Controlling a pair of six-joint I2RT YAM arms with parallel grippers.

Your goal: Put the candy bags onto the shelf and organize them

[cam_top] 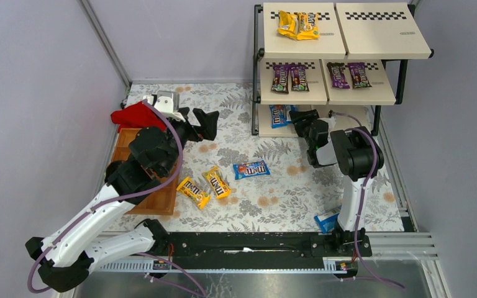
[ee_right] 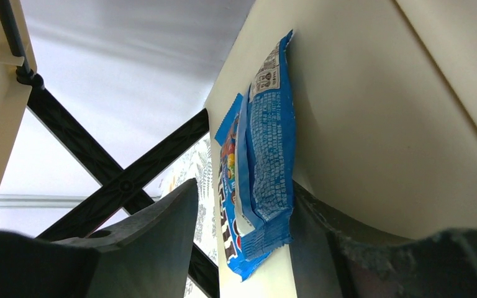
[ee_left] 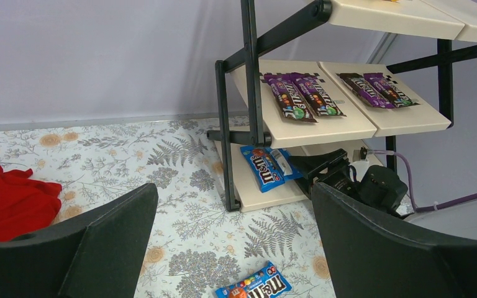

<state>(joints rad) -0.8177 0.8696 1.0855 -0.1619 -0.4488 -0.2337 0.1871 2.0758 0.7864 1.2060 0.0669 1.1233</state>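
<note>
Right gripper [ee_right: 245, 189] sits inside the shelf's [cam_top: 372, 31] bottom tier, open, around two overlapping blue candy bags [ee_right: 270, 155] on that board, likely a colour-sorted drop-off (yellow top, purple middle); left gripper [cam_top: 206, 126] wide open, empty, above the worktop [cam_top: 286, 198], loose bags [cam_top: 217, 182] waiting.

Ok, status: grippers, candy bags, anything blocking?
Left gripper open, empty. Right gripper open around blue bags on bottom shelf. More bags on table. Nothing blocking.

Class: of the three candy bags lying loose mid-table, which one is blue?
The blue bag is the rightmost of the three; the two yellow bags lie side by side left of it.
</note>
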